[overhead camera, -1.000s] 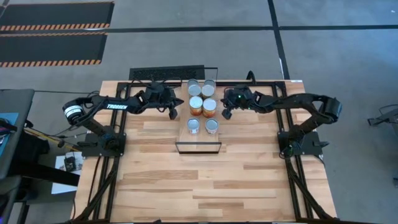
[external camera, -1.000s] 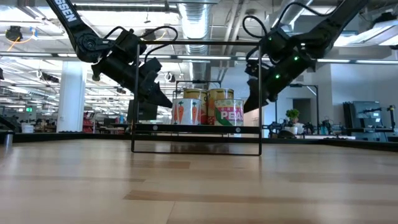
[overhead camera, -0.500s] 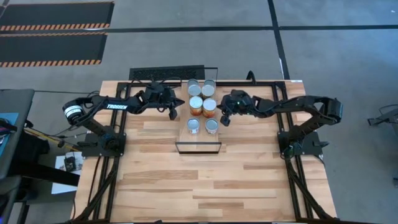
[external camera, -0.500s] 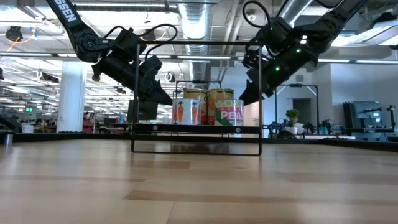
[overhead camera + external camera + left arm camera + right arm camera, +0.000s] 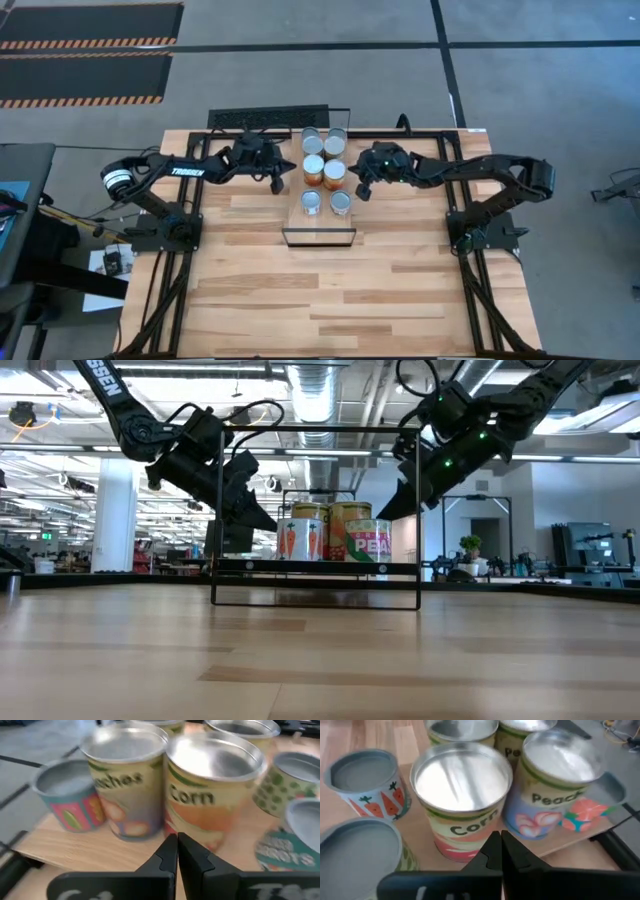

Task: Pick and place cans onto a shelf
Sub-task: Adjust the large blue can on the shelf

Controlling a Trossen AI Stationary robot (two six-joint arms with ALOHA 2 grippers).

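Note:
Eight cans stand upright on their bases in two rows on the shelf (image 5: pixel 320 228), a light-wood plank in a black frame (image 5: pixel 315 567). Two silver-topped cans (image 5: pixel 324 139) stand at the far end, four orange-labelled cans (image 5: pixel 325 171) in the middle, and two smaller cans (image 5: pixel 326 203) nearer. My left gripper (image 5: pixel 278 181) is shut and empty, just left of the middle cans; its wrist view shows the Corn can (image 5: pixel 215 795) and Peaches can (image 5: pixel 125 780) ahead of it. My right gripper (image 5: pixel 362 188) is shut and empty, just right of the cans, facing the Corn can (image 5: pixel 462 795).
A black ridged panel (image 5: pixel 268 117) lies at the table's far edge. The arm bases stand at the left (image 5: pixel 165 230) and right (image 5: pixel 480 235). The shelf's near end (image 5: pixel 320 240) is bare. Open wooden tabletop (image 5: pixel 340 300) stretches toward the near edge.
My right gripper has gone toward the table's near edge and has risen a little. It stays shut. The middle cans have shifted slightly left.

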